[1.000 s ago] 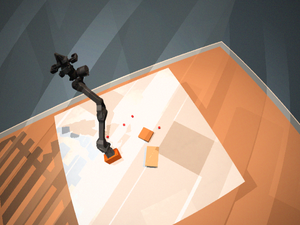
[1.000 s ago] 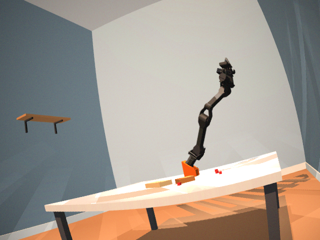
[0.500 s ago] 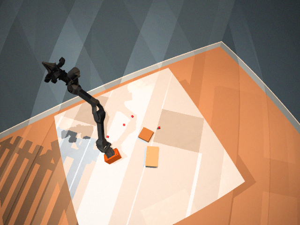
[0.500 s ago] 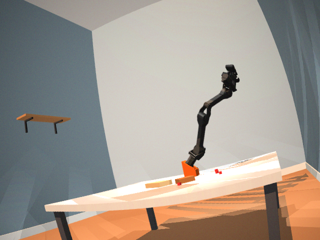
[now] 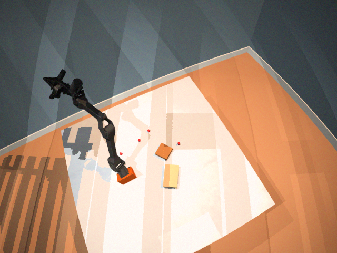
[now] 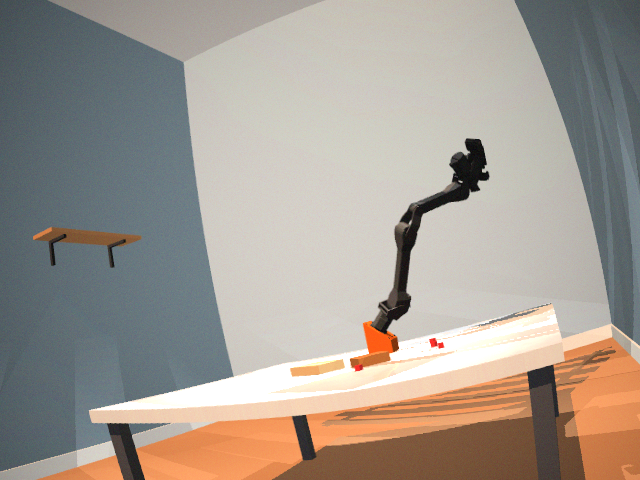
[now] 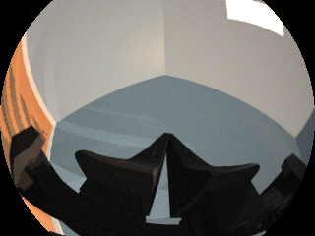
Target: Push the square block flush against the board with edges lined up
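The square block [image 5: 164, 151] [image 6: 370, 359] is orange-brown and lies flat on the table. The board [image 5: 171, 176] [image 6: 316, 367] is a pale yellow rectangle, also lying flat. In the top view the block is just above the board's short end, turned at an angle to it, with a narrow gap between them. My gripper [image 5: 44, 78] [image 7: 168, 134] is shut and empty, its fingertips meeting in the wrist view. It is raised high, far from both parts, past the table's edge in the top view.
Several small red cubes lie on the table [image 5: 125, 212] [image 6: 217, 405]: one [image 5: 178, 143] is close to the block, others [image 5: 148, 130] [image 5: 139, 140] [image 5: 120, 153] are nearer the arm. The arm's orange base [image 5: 127, 177] [image 6: 379, 339] stands beside the board and block.
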Available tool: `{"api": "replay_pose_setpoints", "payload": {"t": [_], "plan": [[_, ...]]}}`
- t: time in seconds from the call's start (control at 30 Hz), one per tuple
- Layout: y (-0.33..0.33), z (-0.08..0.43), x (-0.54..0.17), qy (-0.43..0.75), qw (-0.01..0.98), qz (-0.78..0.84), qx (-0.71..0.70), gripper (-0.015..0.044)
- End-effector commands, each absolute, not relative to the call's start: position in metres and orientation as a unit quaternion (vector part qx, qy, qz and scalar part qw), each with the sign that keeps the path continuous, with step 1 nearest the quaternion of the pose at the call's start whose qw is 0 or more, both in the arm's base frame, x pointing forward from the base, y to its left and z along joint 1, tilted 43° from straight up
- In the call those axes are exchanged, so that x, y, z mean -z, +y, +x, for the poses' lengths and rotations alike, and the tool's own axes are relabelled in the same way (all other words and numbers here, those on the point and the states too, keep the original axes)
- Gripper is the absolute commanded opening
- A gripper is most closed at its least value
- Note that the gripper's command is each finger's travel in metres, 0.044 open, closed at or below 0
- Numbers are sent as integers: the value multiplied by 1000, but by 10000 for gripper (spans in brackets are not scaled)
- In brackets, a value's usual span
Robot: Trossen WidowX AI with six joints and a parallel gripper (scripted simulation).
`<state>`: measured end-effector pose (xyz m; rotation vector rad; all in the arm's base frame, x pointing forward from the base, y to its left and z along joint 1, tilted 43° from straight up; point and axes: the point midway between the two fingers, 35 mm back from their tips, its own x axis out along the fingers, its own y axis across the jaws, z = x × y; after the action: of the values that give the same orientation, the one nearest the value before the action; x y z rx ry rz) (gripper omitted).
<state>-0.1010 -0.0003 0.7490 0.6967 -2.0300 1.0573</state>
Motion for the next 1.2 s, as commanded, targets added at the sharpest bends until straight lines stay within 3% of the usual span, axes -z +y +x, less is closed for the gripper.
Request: {"api": "replay_pose_setpoints", "payload": {"t": [0.0, 0.67, 1.17], "plan": [[29, -116, -741, -782, 362, 237, -448, 0], [153, -126, -695, -686, 403, 95, -599, 0], [238, -93, -651, -583, 464, 4, -667, 0]]}}
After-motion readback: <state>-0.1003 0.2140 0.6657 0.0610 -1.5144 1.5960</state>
